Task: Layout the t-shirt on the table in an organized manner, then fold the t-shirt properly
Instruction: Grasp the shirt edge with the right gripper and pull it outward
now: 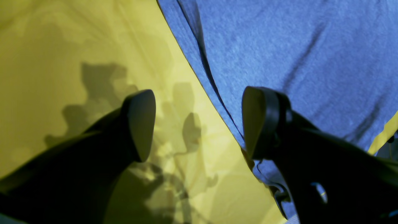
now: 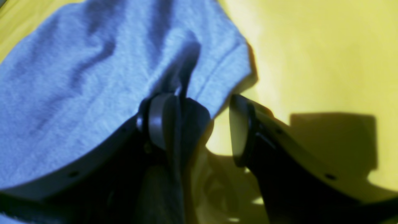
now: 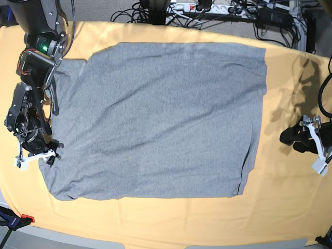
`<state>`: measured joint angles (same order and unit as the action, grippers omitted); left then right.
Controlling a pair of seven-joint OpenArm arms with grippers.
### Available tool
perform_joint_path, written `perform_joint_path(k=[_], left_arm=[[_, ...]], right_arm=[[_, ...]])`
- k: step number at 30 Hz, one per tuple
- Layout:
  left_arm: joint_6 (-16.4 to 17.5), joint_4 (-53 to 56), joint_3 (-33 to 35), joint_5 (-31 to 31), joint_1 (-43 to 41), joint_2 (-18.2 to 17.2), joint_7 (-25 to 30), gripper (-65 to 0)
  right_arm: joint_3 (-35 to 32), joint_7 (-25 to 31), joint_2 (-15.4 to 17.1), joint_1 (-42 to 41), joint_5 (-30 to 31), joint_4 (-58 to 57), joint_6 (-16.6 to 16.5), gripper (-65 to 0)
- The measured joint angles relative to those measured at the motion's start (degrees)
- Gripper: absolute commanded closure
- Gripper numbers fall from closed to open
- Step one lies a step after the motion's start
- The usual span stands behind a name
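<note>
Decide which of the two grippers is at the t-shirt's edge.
The right gripper, at the base view's left, sits on the t-shirt edge. The left gripper hangs over bare table, apart from the shirt.

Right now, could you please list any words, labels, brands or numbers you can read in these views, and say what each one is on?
None can be read.
T-shirt: plain grey side up, no lettering in any view.
Table: bare yellow cloth, no markings.
Power strip behind the table: too small to show any label.
Left claw and right claw: no marks visible.
</note>
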<state>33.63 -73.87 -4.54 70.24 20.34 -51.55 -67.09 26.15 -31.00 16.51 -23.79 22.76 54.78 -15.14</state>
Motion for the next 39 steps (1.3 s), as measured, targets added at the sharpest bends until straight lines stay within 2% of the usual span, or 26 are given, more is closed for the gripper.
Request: perform_joint_path(k=[4,5,6,8,9,16,20,26,29,32,37,39], left_arm=[[0.0,0.0,0.0,0.0,0.0,0.0,0.0,-44.3],[0.0,0.0,0.0,0.0,0.0,0.0,0.0,-44.3],[0.0,0.0,0.0,0.0,0.0,0.0,-0.1,-44.3],[0.0,0.0,0.0,0.0,0.0,0.0,-0.2,-44.3],[0.0,0.0,0.0,0.0,0.0,0.0,-0.2,-44.3],[0.0,0.0,0.0,0.0,0.0,0.0,-0.2,-44.3],[0.0,0.0,0.0,0.0,0.0,0.0,-0.2,-44.3],[0.0,0.0,0.0,0.0,0.0,0.0,-0.2,-44.3],[0.0,0.0,0.0,0.0,0.0,0.0,-0.2,-44.3],[0.0,0.0,0.0,0.0,0.0,0.0,-0.2,-44.3],[0.0,0.0,0.0,0.0,0.0,0.0,-0.2,-44.3],[0.0,0.0,0.0,0.0,0.0,0.0,0.0,-44.3]], right_arm=[[0.0,0.4,0.0,0.0,0.0,0.0,0.1,-29.1],[0.0,0.4,0.0,0.0,0.0,0.0,0.1,-26.1],[0.0,0.7,0.0,0.0,0.0,0.0,0.1,-20.6],[0.0,1.1,0.0,0.0,-1.0,0.0,0.1,-4.5],[0.0,1.3,0.0,0.0,-1.6,0.0,-0.2,0.0],[0.0,1.3,1.0,-0.4,-4.4,0.0,-3.1,0.0],[0.0,-1.2,2.6,-3.1,-9.1,0.0,-1.9,0.0],[-0.5,-5.3,4.3,-6.3,-10.4,0.0,-2.4,0.0],[-3.9,-5.6,6.0,-6.4,-10.3,0.0,-5.0,0.0],[-10.3,-8.4,7.5,-7.1,-13.2,0.0,-5.2,0.0],[-20.4,-13.3,7.8,-9.0,-20.4,0.0,-0.2,0.0],[-22.8,-13.8,7.9,-10.0,-22.9,0.0,4.5,0.0]])
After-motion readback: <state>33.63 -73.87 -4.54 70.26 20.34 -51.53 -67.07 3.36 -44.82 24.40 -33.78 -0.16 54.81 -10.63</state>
